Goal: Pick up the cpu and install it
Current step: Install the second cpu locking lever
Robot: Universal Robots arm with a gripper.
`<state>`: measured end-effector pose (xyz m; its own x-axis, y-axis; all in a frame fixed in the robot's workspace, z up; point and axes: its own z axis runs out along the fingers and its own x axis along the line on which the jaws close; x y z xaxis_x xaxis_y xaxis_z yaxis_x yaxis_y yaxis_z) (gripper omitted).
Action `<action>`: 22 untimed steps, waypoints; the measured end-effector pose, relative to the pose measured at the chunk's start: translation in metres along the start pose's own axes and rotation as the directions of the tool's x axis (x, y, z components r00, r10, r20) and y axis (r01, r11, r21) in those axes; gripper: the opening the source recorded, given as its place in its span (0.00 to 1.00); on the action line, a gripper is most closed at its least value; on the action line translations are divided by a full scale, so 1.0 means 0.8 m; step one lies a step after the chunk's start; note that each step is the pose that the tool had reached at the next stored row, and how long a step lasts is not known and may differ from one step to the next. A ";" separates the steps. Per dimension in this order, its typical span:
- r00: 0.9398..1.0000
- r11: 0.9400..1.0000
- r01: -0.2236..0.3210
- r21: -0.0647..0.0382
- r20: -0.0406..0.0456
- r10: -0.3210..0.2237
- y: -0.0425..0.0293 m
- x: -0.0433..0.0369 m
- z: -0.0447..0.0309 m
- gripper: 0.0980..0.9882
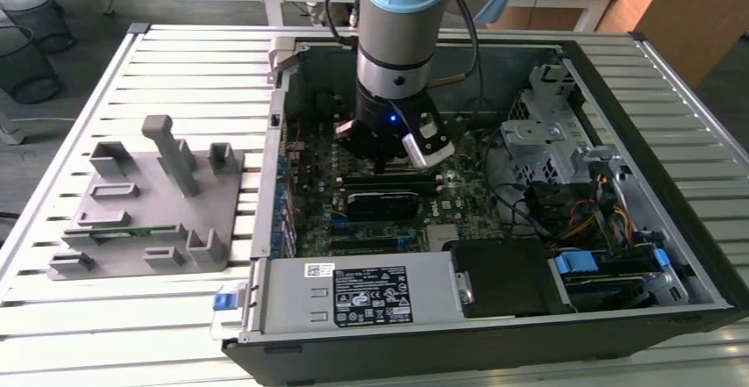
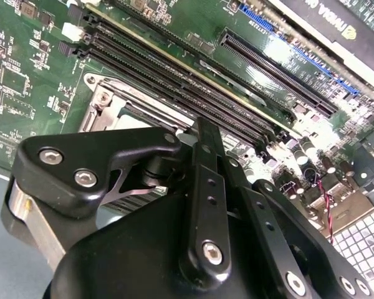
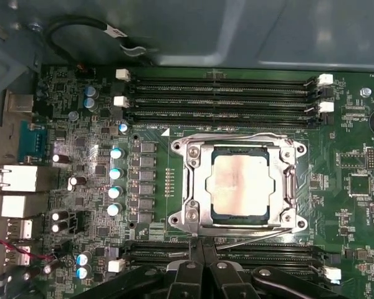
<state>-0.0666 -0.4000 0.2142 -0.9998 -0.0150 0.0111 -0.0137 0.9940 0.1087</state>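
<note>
Jaws: closed together in the first wrist view, the two fingertips (image 3: 193, 269) meeting with nothing between them.
Gripper (image 3: 200, 265): black, poised low over the motherboard (image 3: 81, 112), above the row of memory slots (image 3: 268, 252) just beside the socket; it holds nothing.
Cpu (image 3: 244, 185): seated in the socket, near the fingertips but apart from them, beyond that row of slots.
Cpu facing: lies flat with its dull silver metal top turned up toward the camera; a thin dark edge shows round the metal.
Cpu axis: square, so neither side is longer; its edges run parallel to the memory slots on both sides of it.
Socket frame (image 3: 193, 187): bright metal, lying round the cpu on all four sides, with screws at its corners and a thin wire lever along the side nearest the gripper.
Far slots (image 3: 224, 93): a second bank of dark memory slots with white latches, on the socket's other side.
Arm (image 1: 398, 18): in the exterior view, a pale blue and silver column reaching straight down into the open computer case (image 1: 655, 80).
Labels: a white sticker and a black printed label lie on the silver power supply (image 1: 351, 290) at the case's near edge.
Holder block (image 1: 153, 220): grey plastic, on the slatted table (image 1: 70, 317), at the exterior view's left, well apart from the case.
</note>
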 end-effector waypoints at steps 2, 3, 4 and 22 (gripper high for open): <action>1.000 1.000 0.000 -0.006 0.000 0.000 -0.0017 0.001 0.0002 0.01; 1.000 1.000 0.000 -0.009 0.000 0.000 -0.0023 0.002 0.0003 0.01; 1.000 1.000 0.000 -0.010 0.000 0.000 -0.0030 0.002 0.0005 0.01; 1.000 0.995 0.004 -0.101 0.002 -0.004 -0.0206 0.007 0.0039 0.01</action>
<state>-0.0723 -0.4162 0.2094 -0.9998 -0.0189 0.0086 -0.0167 0.9778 0.2089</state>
